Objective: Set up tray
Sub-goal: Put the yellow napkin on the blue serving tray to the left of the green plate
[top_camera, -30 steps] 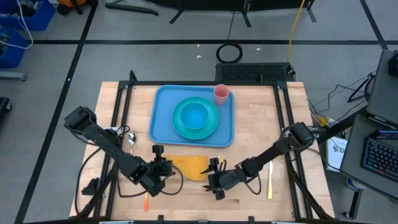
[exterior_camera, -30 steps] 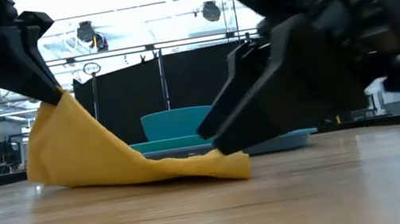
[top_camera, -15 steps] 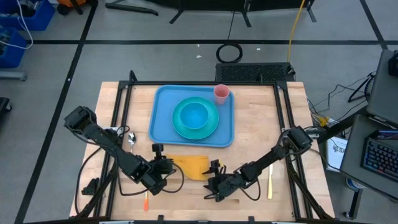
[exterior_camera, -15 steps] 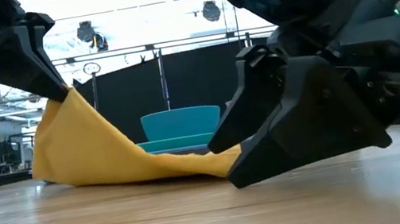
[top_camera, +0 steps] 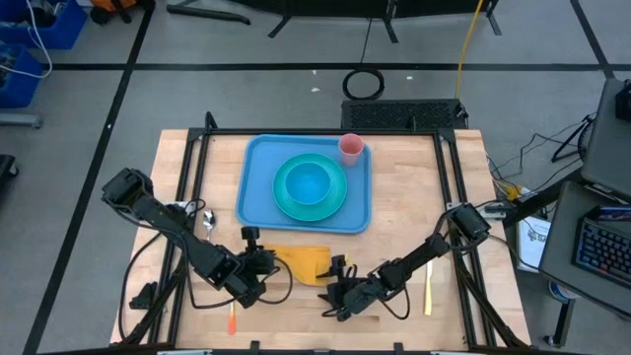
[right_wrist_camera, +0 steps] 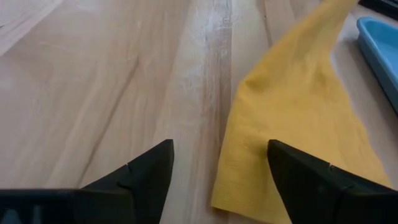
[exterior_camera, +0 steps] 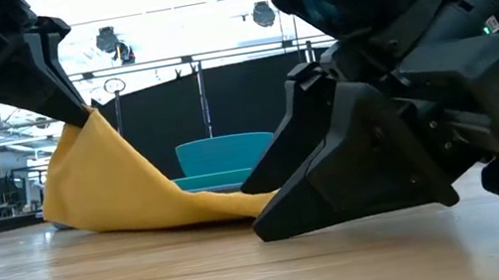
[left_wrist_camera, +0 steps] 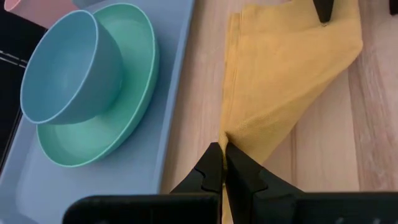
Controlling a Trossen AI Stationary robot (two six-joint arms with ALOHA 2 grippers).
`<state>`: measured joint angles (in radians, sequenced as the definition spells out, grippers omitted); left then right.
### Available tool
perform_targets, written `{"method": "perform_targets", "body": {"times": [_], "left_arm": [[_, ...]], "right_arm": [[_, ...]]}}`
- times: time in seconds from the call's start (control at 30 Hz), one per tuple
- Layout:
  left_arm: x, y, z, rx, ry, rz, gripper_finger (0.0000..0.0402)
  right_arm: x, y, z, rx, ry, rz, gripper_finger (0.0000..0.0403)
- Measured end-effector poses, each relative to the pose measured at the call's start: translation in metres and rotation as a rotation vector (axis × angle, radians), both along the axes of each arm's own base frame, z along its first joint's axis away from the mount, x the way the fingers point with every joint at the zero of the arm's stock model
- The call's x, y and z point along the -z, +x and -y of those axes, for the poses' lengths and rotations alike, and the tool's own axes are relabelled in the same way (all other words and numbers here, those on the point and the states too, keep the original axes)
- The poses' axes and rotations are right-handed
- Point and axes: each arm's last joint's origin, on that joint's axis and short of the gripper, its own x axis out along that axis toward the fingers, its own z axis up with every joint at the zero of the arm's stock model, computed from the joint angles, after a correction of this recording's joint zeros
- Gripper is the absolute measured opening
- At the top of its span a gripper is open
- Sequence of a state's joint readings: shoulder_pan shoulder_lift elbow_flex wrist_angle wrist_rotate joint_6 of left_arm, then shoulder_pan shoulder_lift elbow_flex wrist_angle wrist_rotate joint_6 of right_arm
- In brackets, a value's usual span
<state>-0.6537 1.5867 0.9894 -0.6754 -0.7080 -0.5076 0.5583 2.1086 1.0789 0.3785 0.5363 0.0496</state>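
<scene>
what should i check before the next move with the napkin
1. Left claw shut on the napkin: ok, one corner is pinched and lifted off the table.
2. Right claw open: ok, its fingers straddle the napkin's low corner without gripping it.
3. Napkin's low end on the wood: ok, seen in the low view.
4. Tray undisturbed: ok, plate, bowl and pink cup sit in it.
5. Napkin clear of the tray: ok, it lies beside the rim.
6. Spoon out of the way: ok, it is beside the left arm.
</scene>
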Motion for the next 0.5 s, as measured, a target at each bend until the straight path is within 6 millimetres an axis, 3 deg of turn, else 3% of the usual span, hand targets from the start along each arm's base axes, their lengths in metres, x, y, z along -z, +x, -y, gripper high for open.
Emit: {"method": "perform_targets", "body": {"times": [0.23, 0.5], "left_arm": [[0.0001, -0.0003, 0.0004, 0.002, 0.0, -0.001, 0.0002], [0.0001, -0.0031, 0.0045, 0.009, -0.009, 0.005, 0.0002]], "right_arm": [[0.0008, 0.0005, -0.0003, 0.012, -0.033, -0.057, 0.0188], [0.0038, 0.0, 0.0044, 0.055, -0.017, -0.082, 0.0064]]}}
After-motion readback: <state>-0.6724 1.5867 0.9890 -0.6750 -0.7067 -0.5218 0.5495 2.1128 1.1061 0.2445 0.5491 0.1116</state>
